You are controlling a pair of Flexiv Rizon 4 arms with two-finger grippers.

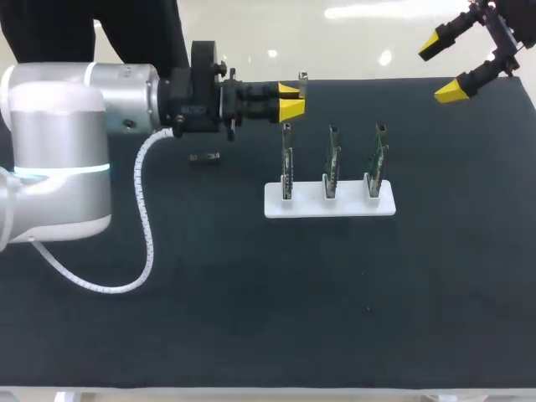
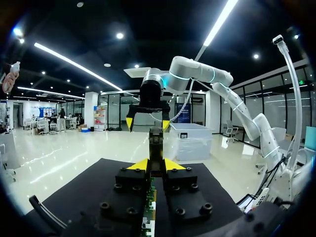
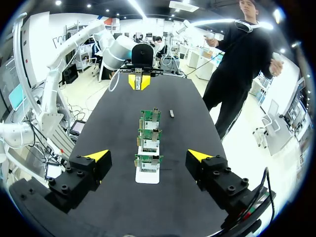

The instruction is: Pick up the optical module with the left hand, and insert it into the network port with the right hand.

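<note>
My left gripper point(image 1: 290, 100) hovers over the back of the table, above and behind the leftmost board point(image 1: 287, 161), shut on the small grey optical module point(image 1: 302, 79). In the left wrist view the module point(image 2: 156, 144) sticks out ahead from between the yellow tips of the left gripper point(image 2: 156, 165). Three green boards with network ports stand upright in a white holder point(image 1: 352, 209). My right gripper point(image 1: 447, 67) hangs wide open at the far right corner, holding nothing. In the right wrist view the right gripper point(image 3: 148, 157) faces the row of boards point(image 3: 149, 139), with the left gripper point(image 3: 138, 81) beyond them.
A second small grey piece point(image 1: 204, 157) lies on the black mat to the left of the holder, also visible as a small piece point(image 3: 171, 113) beside the boards. The left arm's white cable point(image 1: 147, 226) loops over the mat. Black mat point(image 1: 335, 310) stretches wide in front of the holder.
</note>
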